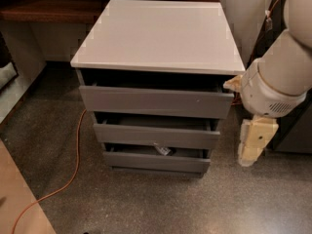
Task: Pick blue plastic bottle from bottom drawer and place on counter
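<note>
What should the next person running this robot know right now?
Gripper: hangs right of the cabinet, beside its lower half, away from the bottle.
Bottle: lying inside the bottom drawer, which is partly open.
Done: nothing picked yet.
Left: reach into the drawer, grab the bottle, set it on the white counter.
</note>
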Tool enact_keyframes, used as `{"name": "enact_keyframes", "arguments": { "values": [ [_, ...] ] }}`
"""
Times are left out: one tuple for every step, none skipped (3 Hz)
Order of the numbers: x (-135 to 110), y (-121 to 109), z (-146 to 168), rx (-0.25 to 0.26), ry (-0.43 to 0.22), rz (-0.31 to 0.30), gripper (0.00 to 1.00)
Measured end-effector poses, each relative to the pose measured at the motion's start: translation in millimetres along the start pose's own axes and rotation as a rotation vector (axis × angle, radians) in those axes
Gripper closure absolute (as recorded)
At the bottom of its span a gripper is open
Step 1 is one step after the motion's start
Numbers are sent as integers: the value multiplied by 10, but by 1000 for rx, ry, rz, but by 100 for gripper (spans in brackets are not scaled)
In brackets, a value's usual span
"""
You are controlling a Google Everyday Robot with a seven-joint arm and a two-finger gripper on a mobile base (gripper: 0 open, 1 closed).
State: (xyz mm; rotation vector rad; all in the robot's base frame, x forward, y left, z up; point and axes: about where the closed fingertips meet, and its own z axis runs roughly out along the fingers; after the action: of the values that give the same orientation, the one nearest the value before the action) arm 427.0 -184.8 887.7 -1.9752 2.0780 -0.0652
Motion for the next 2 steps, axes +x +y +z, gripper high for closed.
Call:
{"name": "enact_keyframes", "arguments": {
  "values": [
    [-5,67,345,3,-25,-6,0],
    [-57,92,954,21,-74,-21,0]
  ]
}}
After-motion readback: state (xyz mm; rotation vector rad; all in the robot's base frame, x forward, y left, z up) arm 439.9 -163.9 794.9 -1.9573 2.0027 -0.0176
